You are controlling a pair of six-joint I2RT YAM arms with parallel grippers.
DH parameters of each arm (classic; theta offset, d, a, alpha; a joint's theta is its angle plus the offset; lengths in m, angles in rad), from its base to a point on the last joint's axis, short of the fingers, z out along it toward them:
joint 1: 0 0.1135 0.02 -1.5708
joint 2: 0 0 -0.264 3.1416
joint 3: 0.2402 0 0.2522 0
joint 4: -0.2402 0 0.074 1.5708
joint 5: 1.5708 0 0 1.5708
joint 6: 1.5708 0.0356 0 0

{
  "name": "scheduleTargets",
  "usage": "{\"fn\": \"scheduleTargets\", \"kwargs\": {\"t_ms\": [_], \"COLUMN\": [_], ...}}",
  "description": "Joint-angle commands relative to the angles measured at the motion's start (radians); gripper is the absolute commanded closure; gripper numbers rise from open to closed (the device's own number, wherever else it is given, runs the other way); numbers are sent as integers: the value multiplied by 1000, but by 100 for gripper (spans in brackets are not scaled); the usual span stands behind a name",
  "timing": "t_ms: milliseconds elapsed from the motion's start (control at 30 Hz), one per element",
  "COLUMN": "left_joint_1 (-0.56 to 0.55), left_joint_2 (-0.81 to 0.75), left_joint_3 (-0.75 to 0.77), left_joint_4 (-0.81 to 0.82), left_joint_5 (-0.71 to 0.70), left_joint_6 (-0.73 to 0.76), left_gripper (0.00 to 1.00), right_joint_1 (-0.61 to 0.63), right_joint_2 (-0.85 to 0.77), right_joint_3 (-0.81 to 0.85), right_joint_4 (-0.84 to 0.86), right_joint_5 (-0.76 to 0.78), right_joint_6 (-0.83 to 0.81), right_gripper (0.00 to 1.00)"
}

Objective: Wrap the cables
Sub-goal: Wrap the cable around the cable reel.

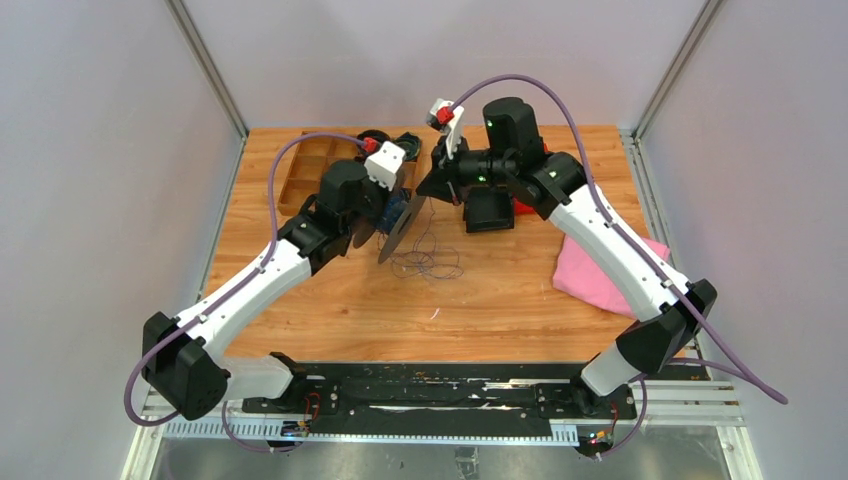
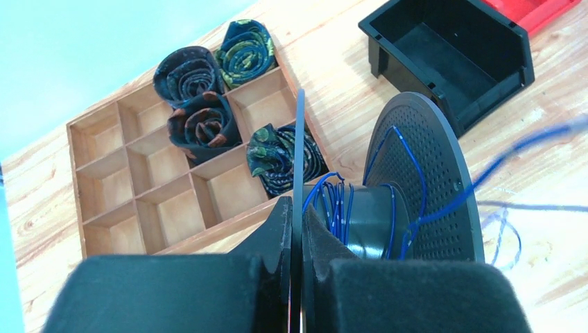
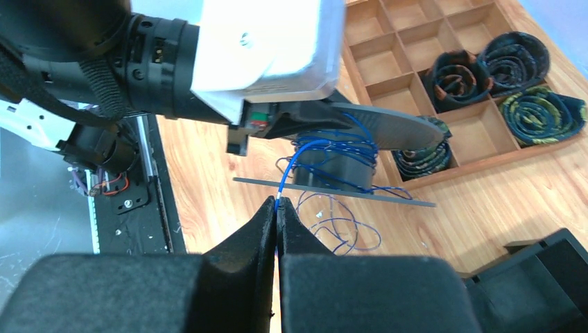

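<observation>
Two grippers: left gripper [image 2: 297,229] clamps one spool [image 2: 430,194], right gripper [image 3: 277,211] pinches one blue cable [image 3: 291,159]. Four rolled ties [image 2: 191,73], one tray [image 2: 76,187], far-left corner.

From above, the spool [image 1: 400,228] is being largely hidden by the left arm [image 1: 250,290], and the pink cloth [image 1: 590,275] is being partly covered by the right arm [image 1: 620,250]. In the left wrist view, the red bin [image 2: 539,10] is being cut off at the top edge, and the cable [image 2: 548,133] is being blurred at the right.
</observation>
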Motion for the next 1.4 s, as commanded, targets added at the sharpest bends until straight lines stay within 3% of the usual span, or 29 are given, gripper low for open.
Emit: {"fn": "scheduleTargets", "kwargs": {"t_ms": [0, 667, 1067, 1367], "left_joint_1": [-10, 2, 124, 232], "left_joint_2": [-41, -65, -70, -60], "left_joint_3": [7, 20, 90, 96], "left_joint_4": [89, 67, 81, 206], "left_joint_5": [48, 320, 556, 684], "left_joint_6": [40, -4, -276, -574], "left_gripper": [100, 100, 100, 100], "right_joint_1": [-46, -304, -332, -332], "right_joint_2": [-4, 19, -1, 11], "right_joint_3": [28, -97, -300, -435], "right_joint_4": [-4, 34, 184, 337], "right_joint_5": [32, 25, 35, -76], "right_joint_6": [14, -66, -66, 23], "right_gripper": [99, 100, 99, 99]}}
